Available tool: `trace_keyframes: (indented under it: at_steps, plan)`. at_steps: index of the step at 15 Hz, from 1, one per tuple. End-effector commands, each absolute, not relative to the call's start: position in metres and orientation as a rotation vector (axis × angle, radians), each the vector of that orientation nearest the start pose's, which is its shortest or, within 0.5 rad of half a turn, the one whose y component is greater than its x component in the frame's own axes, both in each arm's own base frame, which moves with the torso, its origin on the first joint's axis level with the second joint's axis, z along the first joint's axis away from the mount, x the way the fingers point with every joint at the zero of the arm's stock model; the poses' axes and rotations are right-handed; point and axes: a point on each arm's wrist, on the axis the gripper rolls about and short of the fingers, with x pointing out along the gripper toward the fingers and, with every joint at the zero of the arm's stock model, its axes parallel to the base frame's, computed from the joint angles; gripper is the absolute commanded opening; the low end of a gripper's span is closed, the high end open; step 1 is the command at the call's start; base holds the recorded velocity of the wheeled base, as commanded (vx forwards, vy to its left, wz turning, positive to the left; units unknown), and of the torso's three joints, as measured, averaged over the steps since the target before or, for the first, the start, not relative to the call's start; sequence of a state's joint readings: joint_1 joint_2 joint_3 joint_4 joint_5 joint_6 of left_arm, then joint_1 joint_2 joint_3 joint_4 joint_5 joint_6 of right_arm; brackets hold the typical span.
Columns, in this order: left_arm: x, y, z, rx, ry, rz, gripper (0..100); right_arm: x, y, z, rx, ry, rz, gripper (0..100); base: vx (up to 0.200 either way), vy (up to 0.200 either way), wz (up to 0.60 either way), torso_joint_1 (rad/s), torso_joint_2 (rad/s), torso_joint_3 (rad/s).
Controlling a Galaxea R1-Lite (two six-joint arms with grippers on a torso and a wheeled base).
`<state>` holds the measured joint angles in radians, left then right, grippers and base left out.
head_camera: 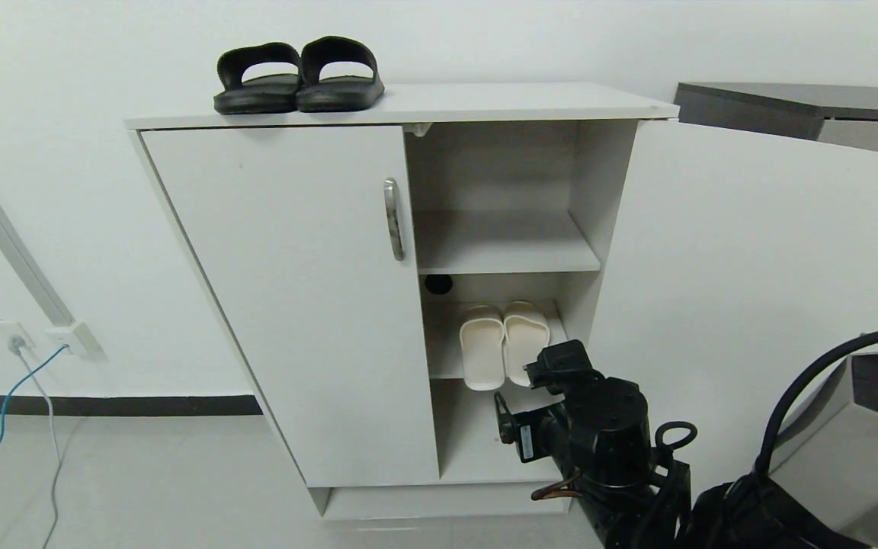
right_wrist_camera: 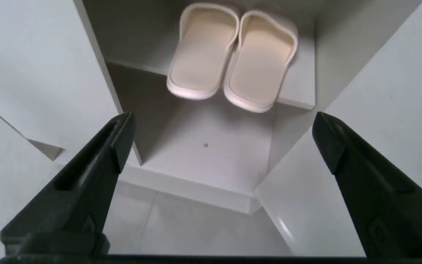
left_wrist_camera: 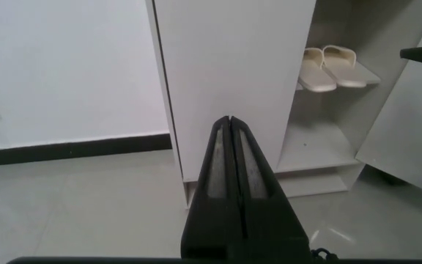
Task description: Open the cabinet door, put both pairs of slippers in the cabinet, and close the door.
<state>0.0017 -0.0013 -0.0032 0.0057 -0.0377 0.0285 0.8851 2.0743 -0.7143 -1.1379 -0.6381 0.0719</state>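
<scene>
The white cabinet has its left door closed and its right door swung wide open. A black pair of slippers sits on the cabinet top at the left. A cream pair of slippers lies on the middle shelf, heels sticking out over the edge; it also shows in the wrist views. My right gripper is open and empty just in front of and below the cream pair. My left gripper is shut and empty, facing the closed left door from a distance.
A metal handle runs down the left door's inner edge. The top shelf and bottom compartment hold nothing. A wall socket with cables is at the left. Grey furniture stands behind the open door.
</scene>
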Motion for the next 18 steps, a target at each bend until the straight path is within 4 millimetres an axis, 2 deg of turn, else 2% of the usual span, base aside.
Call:
trace_keyframes:
  at_steps: [1, 6, 18]
  plan:
    - [-0.023, -0.0009, 0.0757, 0.028, 0.003, -0.037, 0, 0.2327, 0.2633, 0.0839, -0.087, 0.174, 0.24, 100, 0.0, 0.0, 0.0, 0.002, 0.0, 0.051]
    - [-0.023, -0.0009, 0.0757, 0.028, 0.003, -0.037, 0, 0.2337, 0.2628, 0.0844, -0.078, 0.173, 0.236, 100, 0.0, 0.0, 0.0, 0.0, 0.0, 0.0]
    - [-0.023, -0.0009, 0.0757, 0.026, 0.003, -0.035, 0, 0.2336, 0.2627, 0.0874, -0.052, 0.14, 0.24, 100, 0.0, 0.2, 0.0, 0.009, 0.0, 0.004]
